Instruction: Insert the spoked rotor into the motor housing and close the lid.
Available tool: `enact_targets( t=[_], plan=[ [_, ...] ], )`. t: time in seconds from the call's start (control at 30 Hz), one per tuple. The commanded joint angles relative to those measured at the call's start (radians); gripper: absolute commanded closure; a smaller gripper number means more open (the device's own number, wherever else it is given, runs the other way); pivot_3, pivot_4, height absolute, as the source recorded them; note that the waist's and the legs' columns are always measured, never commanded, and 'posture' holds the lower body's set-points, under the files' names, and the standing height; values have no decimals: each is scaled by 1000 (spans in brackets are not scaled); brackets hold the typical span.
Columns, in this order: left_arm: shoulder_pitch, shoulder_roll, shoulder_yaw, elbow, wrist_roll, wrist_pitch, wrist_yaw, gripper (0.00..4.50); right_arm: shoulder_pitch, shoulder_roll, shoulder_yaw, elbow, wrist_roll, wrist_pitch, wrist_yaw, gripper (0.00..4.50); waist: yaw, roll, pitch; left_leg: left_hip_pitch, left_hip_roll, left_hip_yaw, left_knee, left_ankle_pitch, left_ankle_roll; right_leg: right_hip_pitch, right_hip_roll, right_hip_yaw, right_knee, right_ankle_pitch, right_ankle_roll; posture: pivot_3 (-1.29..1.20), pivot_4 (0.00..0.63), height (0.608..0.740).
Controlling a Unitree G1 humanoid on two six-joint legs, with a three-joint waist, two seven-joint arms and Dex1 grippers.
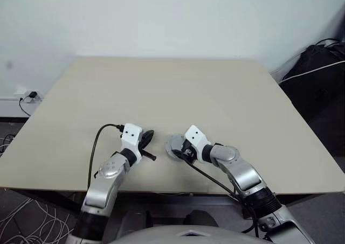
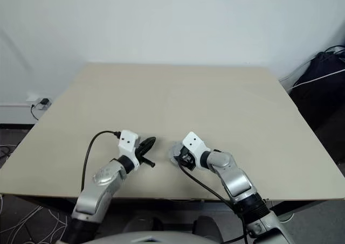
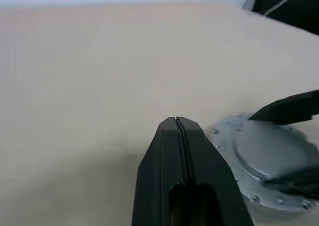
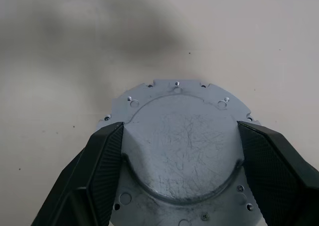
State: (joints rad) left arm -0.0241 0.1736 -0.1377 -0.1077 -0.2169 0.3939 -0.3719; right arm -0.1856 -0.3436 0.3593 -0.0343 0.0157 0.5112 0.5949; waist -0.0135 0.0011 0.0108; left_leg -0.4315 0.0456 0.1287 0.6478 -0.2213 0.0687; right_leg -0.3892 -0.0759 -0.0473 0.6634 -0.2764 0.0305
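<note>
The beige tabletop is carrying the work near its front edge. The right hand is straddling the lid, fingers wide and clasping the raised centre from both sides, apparently seating it smooth face up over whatever lies beneath. The left hand is hovering just beside the lid, fingers pressed together and holding nothing, likely ready to push.

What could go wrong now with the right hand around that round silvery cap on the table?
1. The right hand grips the round silvery-grey metal lid only by the edges of its raised centre; it might slip or tilt when lifted or pressed.
2. The shut left hand sits close beside the lid on the beige table; a further move towards it could nudge the lid.
</note>
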Motion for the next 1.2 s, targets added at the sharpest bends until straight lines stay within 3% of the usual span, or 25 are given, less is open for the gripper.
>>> enact_targets(
  t=[0.03, 0.47, 1.17, 1.2],
  plan=[
    [-105, -10, 40, 79, -79, 105, -56, 4500, 16, 3, 10, 17, -17, 30, -14, 1273, -1, -1, 0, 0, 0, 0, 0, 0, 0, 1, 0, 0, 0, 0, 0, 0, 0, 740],
    [-340, 0, 12, 315, -143, 289, -251, 4500, 33, 19, 7, -11, -15, 45, -34, 1273, -10, -3, 0, 1, 0, 0, 1, 0, 0, 2, 0, 0, 0, 1, 1, 0, 0, 740],
    [-353, -15, -71, 371, -72, 360, -255, 4500, 64, 38, -14, -63, 17, 59, -43, 1273, -8, -3, 0, 1, 0, -1, 1, 0, 0, 2, -4, 4, -1, 1, 0, 0, 0, 740],
    [-351, -17, -72, 371, -70, 360, -255, 4500, 69, 43, -24, -76, 29, 65, -42, 923, -7, -3, 0, 1, 0, -1, 0, 0, 0, 2, -5, 4, -1, 1, 0, 0, 0, 740]
  ],
)
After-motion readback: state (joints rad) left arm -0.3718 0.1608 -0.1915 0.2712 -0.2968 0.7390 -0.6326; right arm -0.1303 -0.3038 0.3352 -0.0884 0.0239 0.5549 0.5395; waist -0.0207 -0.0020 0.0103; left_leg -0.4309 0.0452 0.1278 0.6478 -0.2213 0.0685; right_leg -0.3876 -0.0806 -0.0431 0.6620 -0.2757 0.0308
